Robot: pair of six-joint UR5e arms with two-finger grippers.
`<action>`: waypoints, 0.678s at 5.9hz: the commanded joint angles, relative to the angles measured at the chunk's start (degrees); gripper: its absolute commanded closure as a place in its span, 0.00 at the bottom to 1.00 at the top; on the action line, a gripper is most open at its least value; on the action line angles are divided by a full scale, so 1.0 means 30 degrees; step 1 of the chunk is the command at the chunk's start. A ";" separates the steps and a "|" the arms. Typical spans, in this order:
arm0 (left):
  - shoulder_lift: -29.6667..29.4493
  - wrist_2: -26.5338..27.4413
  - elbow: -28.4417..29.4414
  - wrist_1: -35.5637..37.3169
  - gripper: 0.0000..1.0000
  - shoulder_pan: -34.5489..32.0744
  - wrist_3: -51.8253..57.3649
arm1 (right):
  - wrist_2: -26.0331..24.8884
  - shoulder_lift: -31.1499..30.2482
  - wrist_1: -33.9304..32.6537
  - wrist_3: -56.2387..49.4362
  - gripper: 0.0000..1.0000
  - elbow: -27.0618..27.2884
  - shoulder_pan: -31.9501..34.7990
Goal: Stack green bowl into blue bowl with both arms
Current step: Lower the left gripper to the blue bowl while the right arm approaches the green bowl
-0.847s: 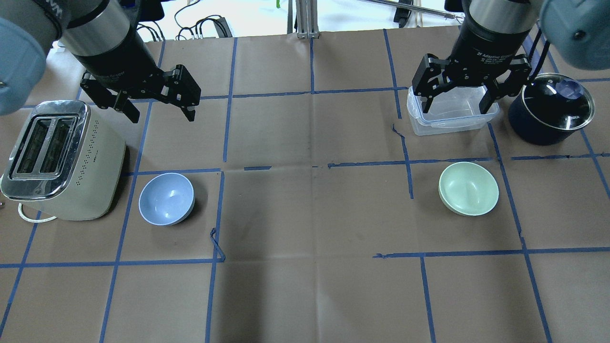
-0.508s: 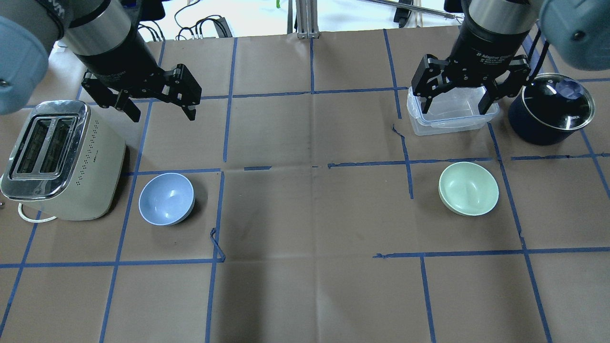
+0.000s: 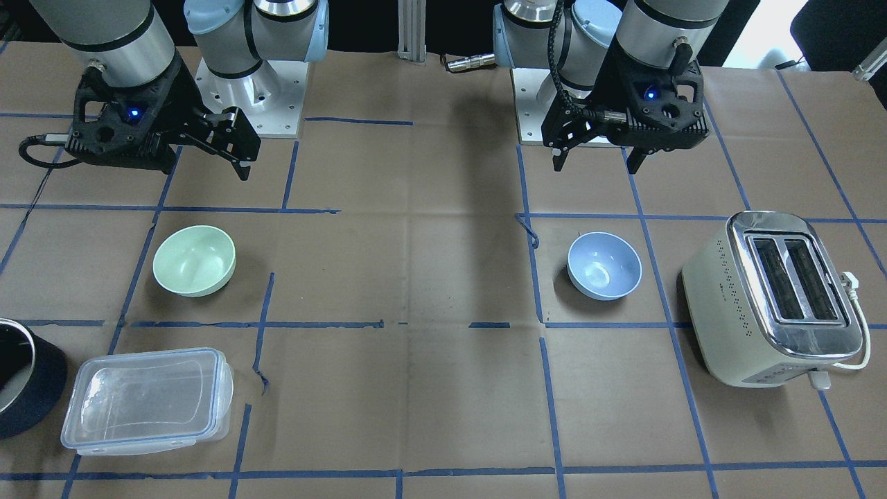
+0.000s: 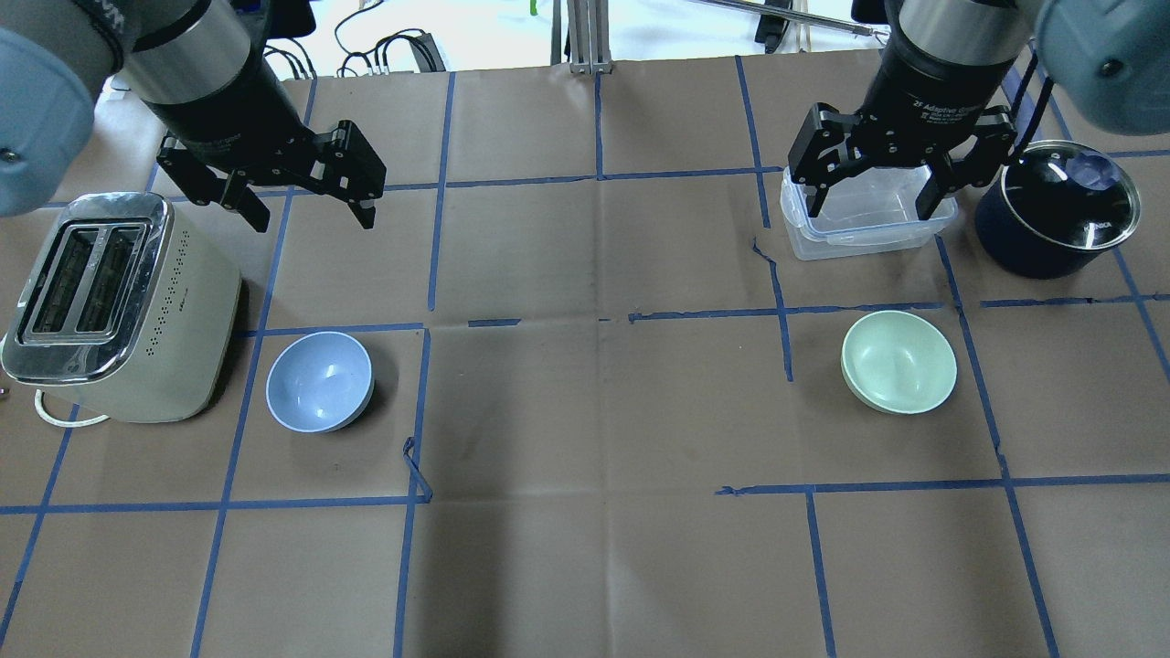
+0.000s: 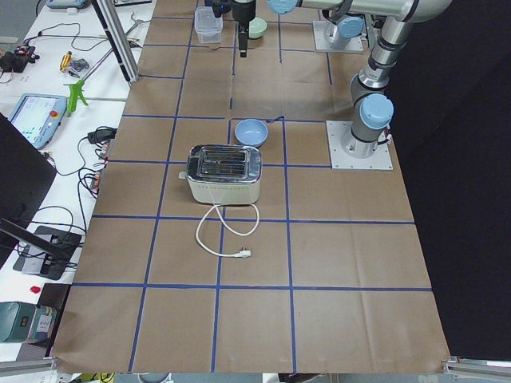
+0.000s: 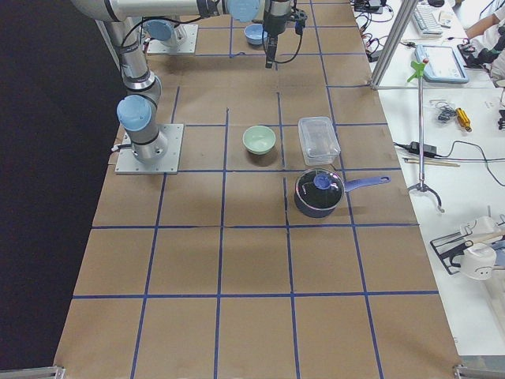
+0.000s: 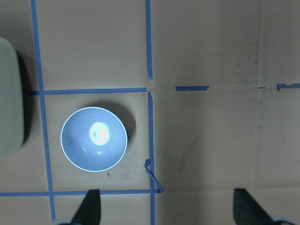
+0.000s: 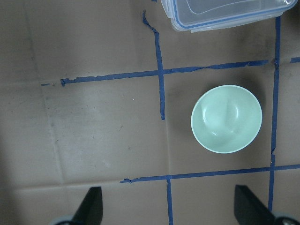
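- The green bowl (image 4: 898,362) sits upright and empty on the robot's right half of the bench (image 4: 594,411). It's near the clear lidded container (image 3: 145,398) but not touching it.
- The blue bowl (image 4: 319,380) is way over on the left half, also upright and empty, just beside the cream toaster (image 4: 119,311).
- The two bowls are well apart, with nothing stacked.
- The left hand (image 4: 311,217) hangs above the bench with fingers spread wide, holding nothing. It's closer to the robot than the blue bowl.
- The right hand (image 4: 873,206) is also spread and empty, up high to the inner side of the green bowl.
- A dark saucepan (image 4: 1056,215) with a glass lid stands just beside the container.
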 commanded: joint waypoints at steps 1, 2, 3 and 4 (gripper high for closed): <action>-0.0431 -0.0037 -0.0449 -0.0142 0.02 0.0356 0.0053 | -0.0272 0.0083 0.0089 -0.0159 0.00 0.0061 -0.0280; -0.0753 -0.0096 -0.2455 0.0988 0.03 0.1200 0.0547 | -0.0304 0.0027 0.0293 -0.0393 0.00 0.0063 -0.1443; -0.0901 -0.0067 -0.4737 0.3378 0.03 0.1441 0.0668 | -0.0305 -0.0003 0.0324 -0.3209 0.00 0.0121 -0.3253; -0.1251 -0.0038 -0.7689 0.7346 0.03 0.1443 0.0756 | -0.0334 -0.0003 0.0295 -0.5296 0.00 0.0208 -0.4866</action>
